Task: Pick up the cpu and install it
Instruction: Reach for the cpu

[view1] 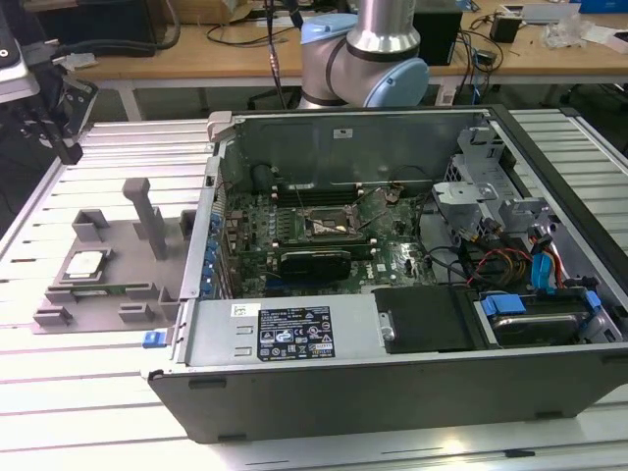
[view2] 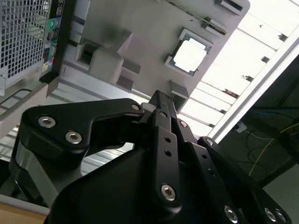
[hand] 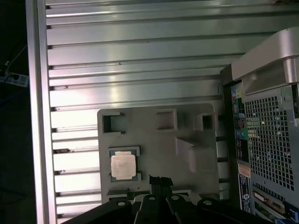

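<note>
1. On the exterior view's left, bare aluminium slats of the desk (view1: 88, 402) lie open in front of and behind a grey tray (view1: 123, 250)
2. The cpu (view1: 85, 263) lies flat in a recess near the tray's left edge, silver top up, with upright blocks (view1: 147, 221) rising to its right
3. In both wrist views the tool (hand: 161, 179) (view2: 159, 97) hangs above the tray with its fingers closed together, gripping nothing. Its tip is near the tray's edge, beside the cpu (hand: 123, 166) (view2: 190, 56) and clear of it
4. An open computer case (view1: 392, 392) stands just beside the tray's right edge, its side wall rising above the tray
5. Inside the case, the black-framed motherboard socket (view1: 332, 226) sits mid-board, with cables and drive bays crowding the right side. The arm (view1: 378, 39) rises behind the case's far wall
</note>
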Motion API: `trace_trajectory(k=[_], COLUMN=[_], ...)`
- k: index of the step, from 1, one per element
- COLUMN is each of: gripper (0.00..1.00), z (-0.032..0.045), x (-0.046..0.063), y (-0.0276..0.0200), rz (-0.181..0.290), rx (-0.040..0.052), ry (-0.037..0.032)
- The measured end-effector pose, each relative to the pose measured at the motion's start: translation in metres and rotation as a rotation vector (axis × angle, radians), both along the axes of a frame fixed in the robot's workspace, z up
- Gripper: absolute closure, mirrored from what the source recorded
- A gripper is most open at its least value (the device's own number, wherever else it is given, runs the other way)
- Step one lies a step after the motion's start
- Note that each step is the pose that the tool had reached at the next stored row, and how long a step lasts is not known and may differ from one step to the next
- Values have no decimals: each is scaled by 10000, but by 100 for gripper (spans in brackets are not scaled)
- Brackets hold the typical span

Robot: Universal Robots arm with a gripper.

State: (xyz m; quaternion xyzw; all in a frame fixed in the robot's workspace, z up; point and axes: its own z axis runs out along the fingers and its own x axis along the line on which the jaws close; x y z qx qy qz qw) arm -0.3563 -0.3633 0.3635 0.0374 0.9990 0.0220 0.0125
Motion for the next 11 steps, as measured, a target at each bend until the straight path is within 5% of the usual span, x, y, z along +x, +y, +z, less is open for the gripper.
trace_trajectory(k=[11], gripper=[89], z=[-319], x=[-121], y=[32], rz=[1], rx=[1], ry=[0])
